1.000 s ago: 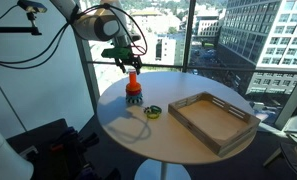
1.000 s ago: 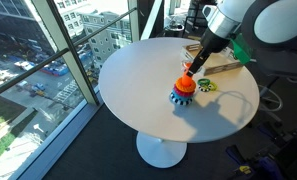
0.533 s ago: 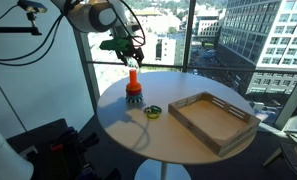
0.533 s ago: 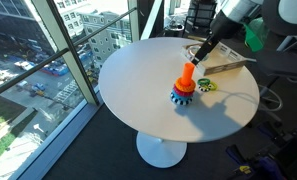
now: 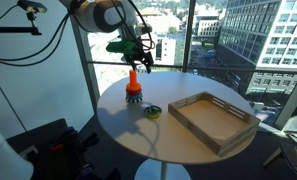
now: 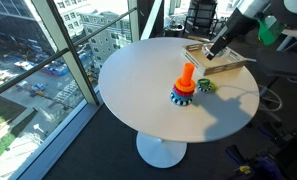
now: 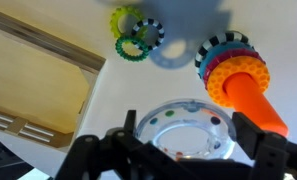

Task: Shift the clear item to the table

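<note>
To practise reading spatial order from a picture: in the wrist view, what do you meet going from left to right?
From the left: wooden tray → green ring toy → clear ring → orange stacking toy.

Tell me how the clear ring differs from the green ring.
The clear ring is see-through with coloured beads inside; the green ring is opaque, mostly green and yellow. The clear ring is held in the gripper above the table; the green ring lies on the table. Both are round toy rings.
</note>
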Robot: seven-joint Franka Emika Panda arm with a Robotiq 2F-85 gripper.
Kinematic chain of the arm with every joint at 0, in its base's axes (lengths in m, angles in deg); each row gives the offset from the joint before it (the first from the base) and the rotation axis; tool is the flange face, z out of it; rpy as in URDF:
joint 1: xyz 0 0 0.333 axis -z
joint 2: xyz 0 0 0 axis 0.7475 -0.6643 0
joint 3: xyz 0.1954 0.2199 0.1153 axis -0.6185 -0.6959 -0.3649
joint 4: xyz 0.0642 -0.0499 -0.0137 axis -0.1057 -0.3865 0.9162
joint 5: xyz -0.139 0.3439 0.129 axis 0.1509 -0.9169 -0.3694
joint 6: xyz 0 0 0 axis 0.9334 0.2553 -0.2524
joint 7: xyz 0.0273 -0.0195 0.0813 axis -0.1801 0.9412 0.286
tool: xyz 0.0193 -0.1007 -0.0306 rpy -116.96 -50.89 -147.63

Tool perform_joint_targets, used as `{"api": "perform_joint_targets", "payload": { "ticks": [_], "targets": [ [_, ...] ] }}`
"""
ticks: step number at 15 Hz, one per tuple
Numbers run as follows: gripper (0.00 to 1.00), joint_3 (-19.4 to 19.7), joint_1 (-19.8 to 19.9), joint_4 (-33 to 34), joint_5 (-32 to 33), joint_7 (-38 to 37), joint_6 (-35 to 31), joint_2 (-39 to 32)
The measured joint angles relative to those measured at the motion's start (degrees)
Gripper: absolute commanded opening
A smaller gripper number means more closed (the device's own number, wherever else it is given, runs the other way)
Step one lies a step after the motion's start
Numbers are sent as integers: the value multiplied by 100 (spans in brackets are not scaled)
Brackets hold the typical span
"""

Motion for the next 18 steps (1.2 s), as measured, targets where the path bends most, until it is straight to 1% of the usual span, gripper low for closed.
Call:
{"api": "perform_joint_targets", "payload": {
  "ticks": [5, 11, 18],
  "targets": [
    [68, 180, 185, -22, 0, 0, 139, -329],
    [68, 265, 204, 51, 112, -100, 113, -1012],
    [68, 265, 169, 582, 288, -319, 109, -1709]
  ]
}}
